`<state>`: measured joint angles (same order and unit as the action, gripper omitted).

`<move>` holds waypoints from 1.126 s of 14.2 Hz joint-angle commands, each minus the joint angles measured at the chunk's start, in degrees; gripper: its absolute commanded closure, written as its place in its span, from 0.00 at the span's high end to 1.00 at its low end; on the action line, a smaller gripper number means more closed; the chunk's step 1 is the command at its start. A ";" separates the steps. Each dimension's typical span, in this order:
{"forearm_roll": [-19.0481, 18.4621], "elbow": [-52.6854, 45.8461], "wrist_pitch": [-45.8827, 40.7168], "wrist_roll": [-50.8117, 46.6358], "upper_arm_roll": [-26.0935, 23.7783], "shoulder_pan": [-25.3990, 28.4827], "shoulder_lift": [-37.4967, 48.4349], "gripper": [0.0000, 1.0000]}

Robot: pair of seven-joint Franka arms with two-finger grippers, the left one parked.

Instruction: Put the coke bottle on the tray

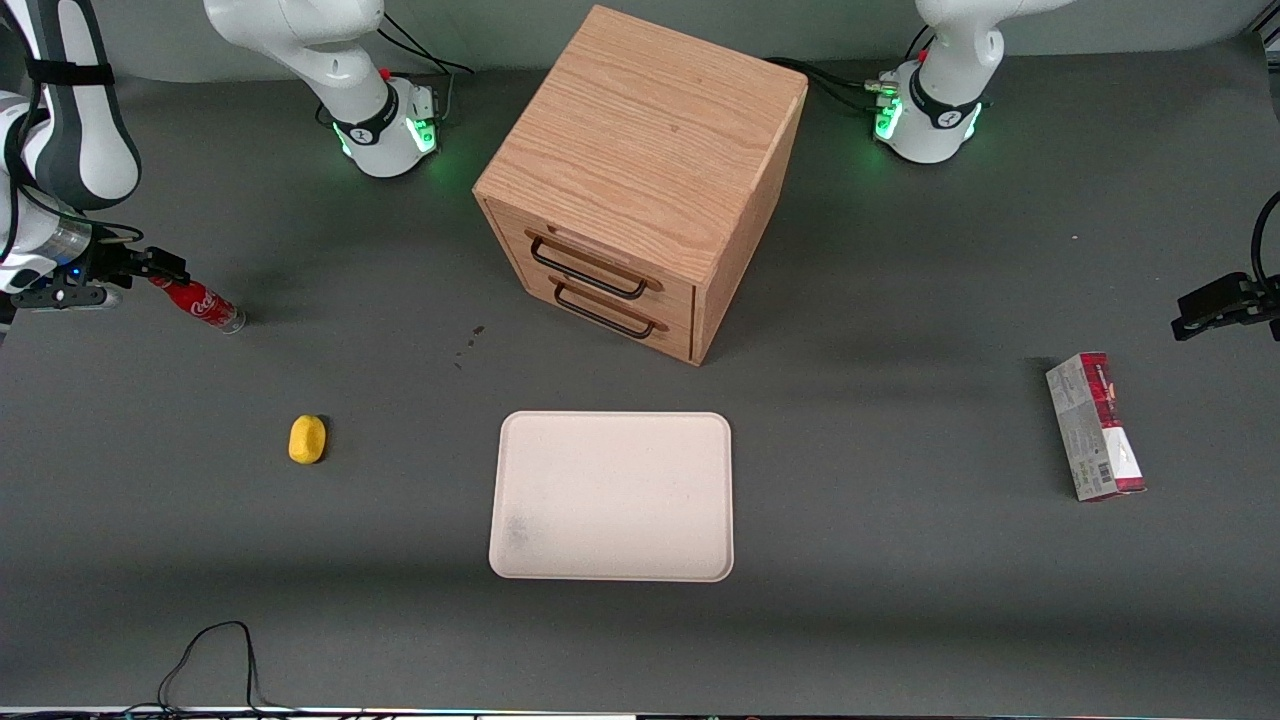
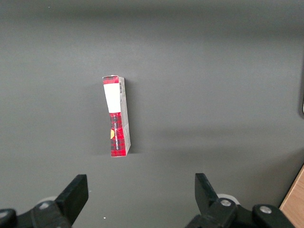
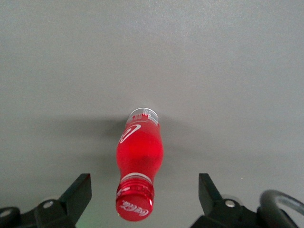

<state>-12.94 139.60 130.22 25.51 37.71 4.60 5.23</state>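
The coke bottle (image 1: 203,304) is slim and red, with a red cap, white script logo and clear base. It rests on the grey table toward the working arm's end, farther from the front camera than the tray. The right wrist view shows the coke bottle (image 3: 140,149) from its cap end. My gripper (image 1: 160,268) is well above the cap. My gripper (image 3: 145,192) is open, with both fingers higher than the cap and not touching it. The cream-white tray (image 1: 612,496) lies flat mid-table, in front of the drawer cabinet, with nothing on it.
A wooden two-drawer cabinet (image 1: 640,180) stands farther from the front camera than the tray. A yellow lump (image 1: 307,439) lies between the bottle and the tray. A red-and-grey carton (image 1: 1095,426) lies toward the parked arm's end and also shows in the left wrist view (image 2: 117,116).
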 commanded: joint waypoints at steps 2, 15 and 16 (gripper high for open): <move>2.11 -0.03 -2.41 3.40 0.79 0.76 0.49 1.00; 2.74 -0.20 -2.60 4.81 0.70 0.76 0.31 0.06; 2.74 -0.20 -2.69 4.81 0.70 0.76 0.31 0.00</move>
<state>-11.49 139.60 128.07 28.35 37.72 4.66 5.23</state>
